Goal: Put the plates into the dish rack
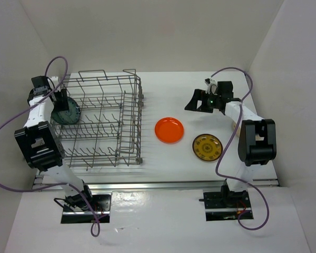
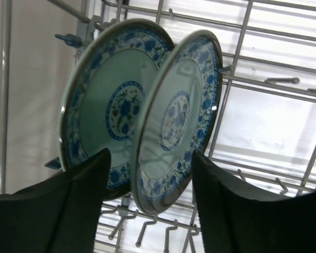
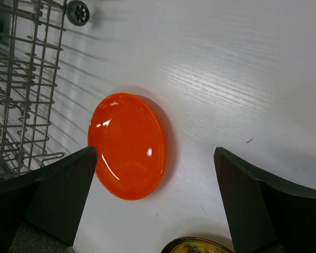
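Left gripper: the dark fingers stand on either side of the lower part of the nearer blue-green plate. The right finger lies against its rim and the left finger is close to its other side. Whether the jaws are actually clamped on it cannot be told. Right gripper: jaws spread wide with nothing between them, held above the table with the fingers apart from any plate. The table is a white, faintly grained board, and plain white walls enclose it at the back and on both sides. Two plates lie flat on it, right of the dish rack. The orange plate is near the rack's right wall without touching it. The yellow-brown plate sits just beside it, nearer the right arm's base. The two are apart. The dish rack is a grey wire basket with rows of upright tines, standing on the left half of the table. At its left end it holds the nearer blue-green plate and the farther blue-green plate. Both stand on edge among the wires, side by side, with their patterned faces turned towards the left wrist camera. Their rims are close together, but contact between them cannot be confirmed.
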### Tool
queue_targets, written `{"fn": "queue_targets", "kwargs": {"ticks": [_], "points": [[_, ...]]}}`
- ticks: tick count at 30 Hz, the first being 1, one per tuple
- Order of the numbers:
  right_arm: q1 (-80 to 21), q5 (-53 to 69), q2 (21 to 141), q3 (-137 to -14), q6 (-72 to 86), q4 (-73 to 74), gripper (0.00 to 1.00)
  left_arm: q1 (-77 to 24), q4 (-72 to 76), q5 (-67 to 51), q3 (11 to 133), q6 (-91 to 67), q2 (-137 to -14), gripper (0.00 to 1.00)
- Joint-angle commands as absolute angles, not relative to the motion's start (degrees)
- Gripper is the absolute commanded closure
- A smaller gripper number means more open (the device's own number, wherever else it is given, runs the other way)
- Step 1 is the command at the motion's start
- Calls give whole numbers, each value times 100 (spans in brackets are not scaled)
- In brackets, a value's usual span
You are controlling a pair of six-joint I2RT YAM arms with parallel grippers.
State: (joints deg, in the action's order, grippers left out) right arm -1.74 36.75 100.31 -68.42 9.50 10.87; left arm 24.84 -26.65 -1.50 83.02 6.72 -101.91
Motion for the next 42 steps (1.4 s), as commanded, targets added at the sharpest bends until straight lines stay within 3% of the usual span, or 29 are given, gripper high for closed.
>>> {"fn": "queue_targets", "kwargs": {"ticks": [1, 3, 6, 7, 10, 15, 21, 27, 32, 35, 36, 39, 40, 42], "points": [[-167, 3630, 9861, -6706, 809, 1063, 0, 2409, -2751, 79, 8420, 510, -9766, 28], [-167, 3744, 9861, -6636, 809, 1116, 0, 2408, -2699, 9, 8420, 457, -9572, 19], [-167, 3990, 9914, -6522, 756, 1116, 0, 2355, -2698, 9, 8420, 343, -9098, 14], [-228, 4042, 9914, -6461, 756, 1116, 0, 2286, -2637, 61, 8420, 247, -8792, 0], [-368, 4043, 10098, -6398, 756, 1116, 0, 2233, -2365, -139, 8280, 53, -8325, 0], [-588, 4043, 10449, -6329, 756, 1116, 4, 2180, -2180, -1414, 7964, -17, -7534, 0], [-694, 3990, 10766, -6170, 967, 801, 8, 2127, -1978, -1598, 7646, -386, -7277, 0], [-755, 4042, 11012, -6117, 1028, 686, 18, 2066, -1750, -2766, 7471, -860, -7164, 1], [-870, 4043, 11127, -6117, 1151, 633, 25, 1882, -1898, -2882, 7471, -923, -7102, 5], [-1133, 3763, 11268, -6170, 1204, 633, 34, 1671, -2082, -2883, 7471, -923, -7049, 6], [-1134, 3683, 11337, -6222, 1256, 685, 43, 1670, -2135, -2883, 7471, -923, -7049, 6], [-1283, 3516, 11443, -6275, 1370, 686, 58, 1452, -2312, -2830, 7532, -923, -6882, 6], [-1283, 3463, 11443, -6275, 1371, 686, 74, 1450, -2364, -2830, 7532, -923, -6882, 6], [-1283, 3306, 11443, -6275, 1424, 686, 93, 1240, -2364, -2830, 7532, -923, -6680, 7]]}}
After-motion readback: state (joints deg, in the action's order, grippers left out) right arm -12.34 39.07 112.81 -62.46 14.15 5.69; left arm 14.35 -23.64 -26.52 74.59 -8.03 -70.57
